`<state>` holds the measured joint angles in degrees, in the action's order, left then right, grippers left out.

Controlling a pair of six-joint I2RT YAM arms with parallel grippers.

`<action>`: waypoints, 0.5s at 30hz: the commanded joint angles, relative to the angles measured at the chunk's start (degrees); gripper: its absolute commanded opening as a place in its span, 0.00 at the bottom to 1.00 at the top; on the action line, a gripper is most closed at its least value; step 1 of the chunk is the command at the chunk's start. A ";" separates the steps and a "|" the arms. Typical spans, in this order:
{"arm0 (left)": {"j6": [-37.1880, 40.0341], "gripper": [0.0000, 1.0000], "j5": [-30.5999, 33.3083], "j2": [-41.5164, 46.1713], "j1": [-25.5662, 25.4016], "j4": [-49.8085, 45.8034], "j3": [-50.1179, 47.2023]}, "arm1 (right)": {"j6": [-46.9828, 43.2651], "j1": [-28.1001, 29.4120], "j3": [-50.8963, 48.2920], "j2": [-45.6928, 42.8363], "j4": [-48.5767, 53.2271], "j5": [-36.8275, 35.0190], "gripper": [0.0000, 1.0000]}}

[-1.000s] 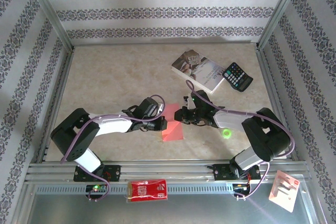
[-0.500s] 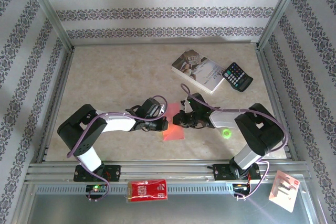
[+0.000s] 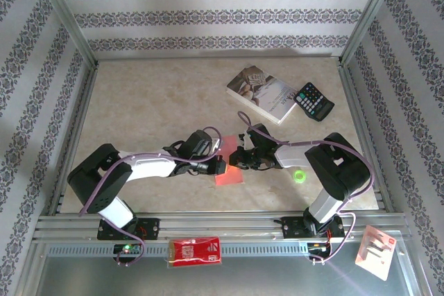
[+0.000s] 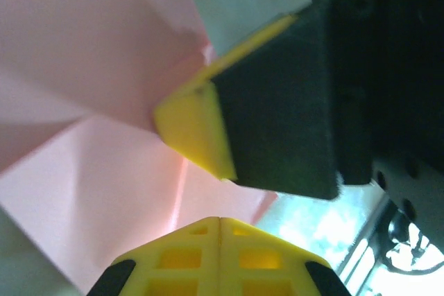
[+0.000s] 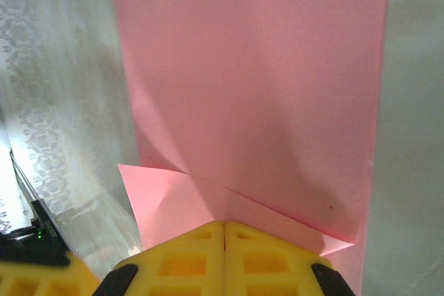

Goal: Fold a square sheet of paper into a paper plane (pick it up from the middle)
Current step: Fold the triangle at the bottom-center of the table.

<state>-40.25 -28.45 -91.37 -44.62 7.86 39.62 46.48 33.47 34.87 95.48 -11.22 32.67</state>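
The square sheet of paper (image 3: 231,173), pink-red and partly folded, lies flat on the table between my two arms. My left gripper (image 3: 222,167) rests on its left edge and my right gripper (image 3: 234,159) on its upper part, tips almost touching. In the left wrist view my left gripper (image 4: 220,219) is shut over the creased paper (image 4: 90,171), with a yellow fingertip (image 4: 198,129) of the right gripper just ahead. In the right wrist view my right gripper (image 5: 223,224) is shut at a folded-over corner flap (image 5: 173,202) of the paper (image 5: 257,81). Nothing shows between either pair of jaws.
A paperback book (image 3: 267,93) and a black calculator (image 3: 313,100) lie at the back right. A small green object (image 3: 300,175) sits right of the paper. A red packet (image 3: 195,251) lies on the front rail and a white card (image 3: 375,251) at the lower right. Patterned walls enclose the table.
Both grippers have drawn closer together over the paper and their jaws have closed fully. The right forearm has swung left. The paper has stayed in place.
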 commanded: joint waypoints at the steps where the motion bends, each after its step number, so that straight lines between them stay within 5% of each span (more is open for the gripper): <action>1: -2.07 0.00 -2.56 0.10 -0.64 0.32 -1.89 | -0.53 -0.52 -1.43 2.03 0.98 -2.61 0.04; 15: 0.18 0.00 -1.44 -3.11 -0.64 -2.85 -3.29 | 0.71 -0.51 -1.71 2.54 1.47 -3.69 0.02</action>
<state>-40.97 -29.58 -93.71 -44.95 6.76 37.36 46.72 33.47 34.74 95.74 -12.10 32.67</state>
